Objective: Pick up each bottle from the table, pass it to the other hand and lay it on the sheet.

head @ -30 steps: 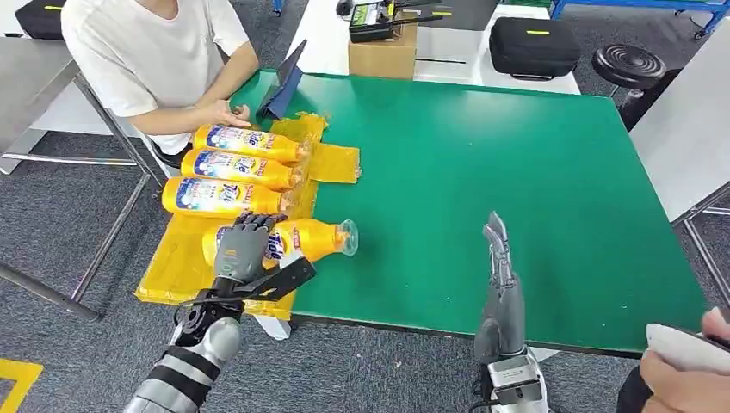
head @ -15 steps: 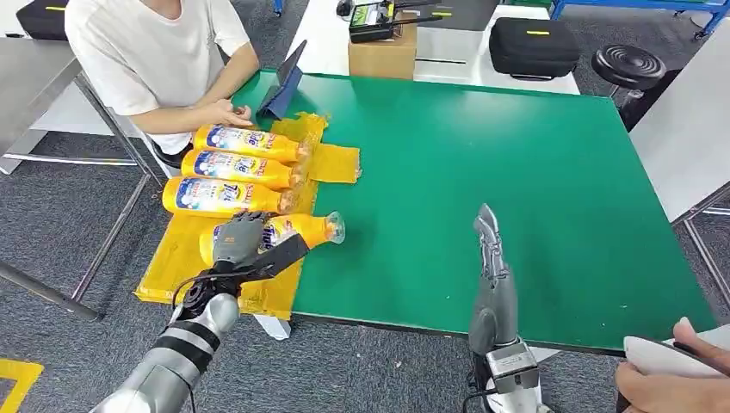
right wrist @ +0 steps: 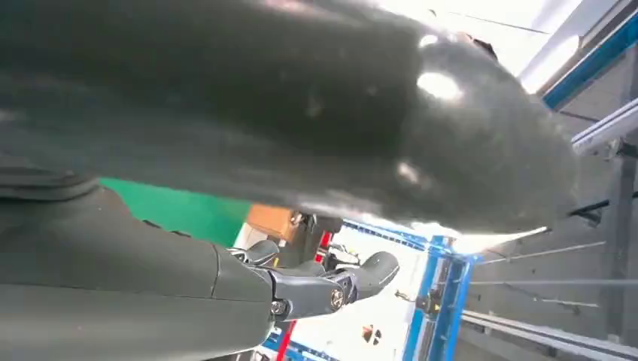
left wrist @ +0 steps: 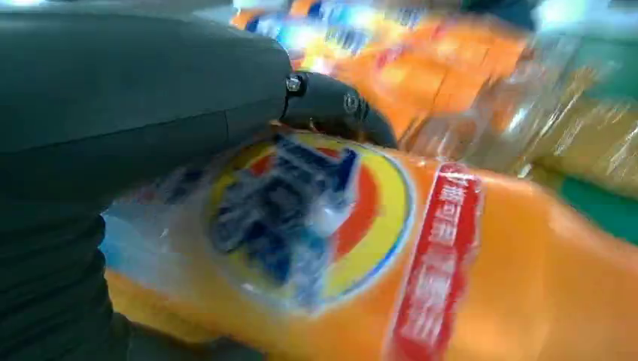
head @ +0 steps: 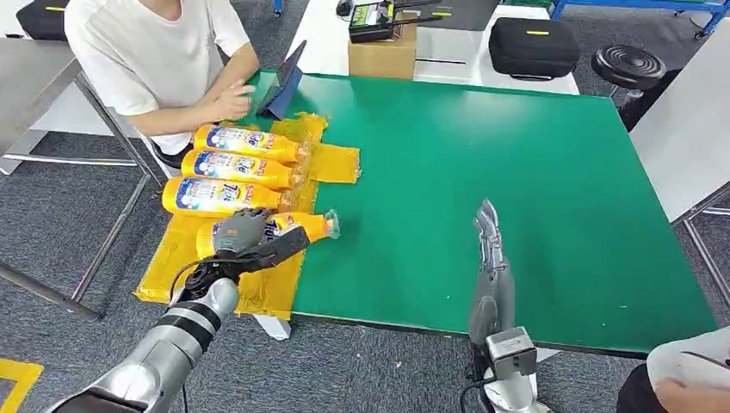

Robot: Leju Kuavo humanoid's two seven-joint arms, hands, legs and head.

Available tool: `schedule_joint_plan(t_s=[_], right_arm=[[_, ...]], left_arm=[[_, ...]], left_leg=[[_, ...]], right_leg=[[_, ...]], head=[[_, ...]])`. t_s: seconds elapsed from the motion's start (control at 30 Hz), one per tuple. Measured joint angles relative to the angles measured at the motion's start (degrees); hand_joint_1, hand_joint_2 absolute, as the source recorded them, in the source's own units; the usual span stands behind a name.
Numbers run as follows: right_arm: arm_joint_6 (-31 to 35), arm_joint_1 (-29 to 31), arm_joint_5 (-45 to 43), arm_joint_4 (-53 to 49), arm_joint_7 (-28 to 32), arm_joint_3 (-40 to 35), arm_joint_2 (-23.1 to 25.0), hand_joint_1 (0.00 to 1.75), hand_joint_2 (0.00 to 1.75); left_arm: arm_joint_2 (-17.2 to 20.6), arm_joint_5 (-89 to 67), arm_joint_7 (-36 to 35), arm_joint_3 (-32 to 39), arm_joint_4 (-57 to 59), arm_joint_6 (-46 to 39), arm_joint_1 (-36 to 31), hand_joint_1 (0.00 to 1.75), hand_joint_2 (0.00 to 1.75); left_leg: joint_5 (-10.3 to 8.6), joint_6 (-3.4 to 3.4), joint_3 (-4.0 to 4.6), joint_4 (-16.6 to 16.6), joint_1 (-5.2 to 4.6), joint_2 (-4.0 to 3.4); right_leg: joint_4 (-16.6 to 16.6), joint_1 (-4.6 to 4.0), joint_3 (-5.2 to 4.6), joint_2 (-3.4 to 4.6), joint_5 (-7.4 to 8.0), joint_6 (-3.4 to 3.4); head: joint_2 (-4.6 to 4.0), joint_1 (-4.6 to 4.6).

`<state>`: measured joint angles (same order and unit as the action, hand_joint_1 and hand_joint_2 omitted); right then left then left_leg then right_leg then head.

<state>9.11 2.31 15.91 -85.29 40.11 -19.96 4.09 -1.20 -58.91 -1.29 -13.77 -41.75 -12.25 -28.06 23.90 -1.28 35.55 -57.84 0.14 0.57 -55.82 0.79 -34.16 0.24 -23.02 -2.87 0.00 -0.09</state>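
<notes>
Orange fourth bottle [head: 288, 228] lying on its side on the yellow sheet [head: 176, 258] at the near left of the green table [head: 482, 172], clear cap pointing right, just nearer than three bottles [head: 228, 168] already laid in a row. Gripped around the label by the left hand [head: 241, 231], apparently touching the sheet, though blur hides contact. Right hand [head: 489, 237] raised over the near table edge, fingers straight, empty. Person's hand [head: 232, 101] at far left.

lab: green worktable [head: 516, 172], equipment cases [head: 534, 45]
</notes>
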Motion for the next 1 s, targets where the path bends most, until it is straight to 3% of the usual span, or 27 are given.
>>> schedule_joint_plan(t_s=[0.27, 0.63, 0.8, 1.0], right_arm=[[-0.2, 0.7, -1.8, 1.8, 0.0, 0.5, 0.2, 0.00, 0.00], [-0.2, 0.9, -2.6, 3.2, 0.0, 0.6, 0.2, 0.00, 0.00], [0.0, 0.9, -4.1, 3.2, 0.0, 0.7, 0.1, 0.00, 0.00], [1.8, 0.8, -5.0, 3.2, 0.0, 0.6, -0.2, 0.00, 0.00]], left_arm=[[0.8, 3.2, 4.1, -0.4, 1.2, 8.9, -1.3, 0.00, 1.75], [1.8, 6.4, 6.8, -0.6, 1.1, 11.9, -1.7, 0.00, 1.75], [2.2, 25.8, 17.8, 0.0, -5.8, 20.1, 2.5, 0.00, 1.75], [1.3, 42.1, 21.4, 0.8, -19.1, 21.8, 10.2, 0.00, 1.75]], left_leg=[[0.00, 0.00, -0.10, 0.0, -0.01, 0.08], [0.00, 0.00, -0.29, 0.0, 0.00, 0.06], [0.00, 0.00, -0.26, 0.0, 0.00, 0.06], [0.03, -0.01, -0.10, 0.0, -0.05, 0.01]], right_leg=[[0.0, 0.01, 0.17, -0.02, -0.02, 0.01], [0.0, 0.00, 0.33, -0.02, -0.01, 0.01], [0.0, 0.01, 0.29, -0.02, -0.02, 0.01], [0.0, 0.03, 0.08, 0.00, -0.01, 0.01]], head=[[0.00, 0.00], [0.00, 0.00], [-0.02, 0.00], [0.00, 0.00]])
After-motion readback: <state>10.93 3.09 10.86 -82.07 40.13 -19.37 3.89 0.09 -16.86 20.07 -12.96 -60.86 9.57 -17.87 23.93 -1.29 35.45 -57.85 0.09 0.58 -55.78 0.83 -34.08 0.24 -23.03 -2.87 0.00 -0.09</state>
